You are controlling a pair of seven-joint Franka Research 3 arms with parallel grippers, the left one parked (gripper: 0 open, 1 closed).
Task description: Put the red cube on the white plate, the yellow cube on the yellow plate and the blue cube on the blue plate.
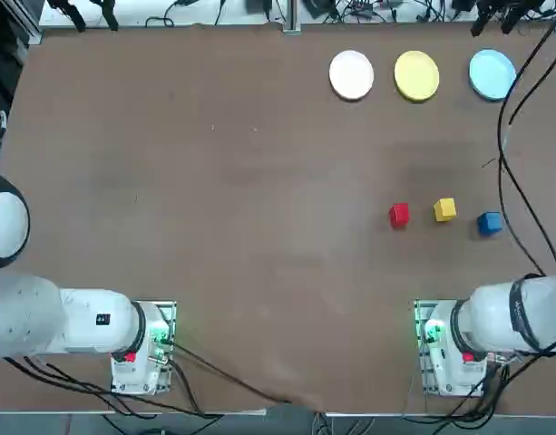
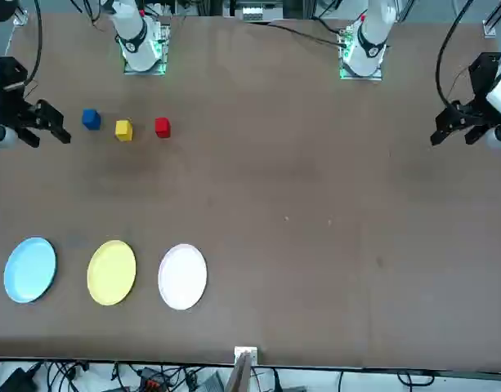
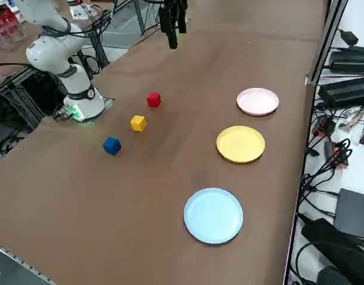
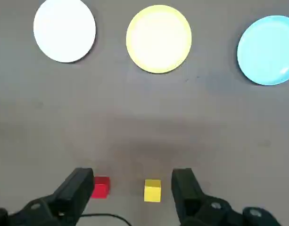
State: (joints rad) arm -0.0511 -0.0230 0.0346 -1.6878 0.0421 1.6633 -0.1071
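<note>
The red cube (image 1: 399, 215), the yellow cube (image 1: 445, 210) and the blue cube (image 1: 489, 223) sit in a row on the brown table. Farther from the robot lie the white plate (image 1: 351, 74), the yellow plate (image 1: 416, 75) and the light blue plate (image 1: 492, 74), all bare. My right gripper (image 4: 132, 186) hangs open high above the cubes, holding nothing. In the right wrist view the yellow cube (image 4: 152, 190) shows between its fingers and the red cube (image 4: 102, 187) beside one finger; the blue cube is out of that view. The front view shows the gripper (image 2: 47, 124) beside the row.
A black cable (image 1: 513, 172) runs over the table's right side near the blue cube and blue plate. The right arm's base (image 1: 441, 349) stands at the near edge. Cables and power units crowd the floor beyond the far edge (image 3: 342, 89).
</note>
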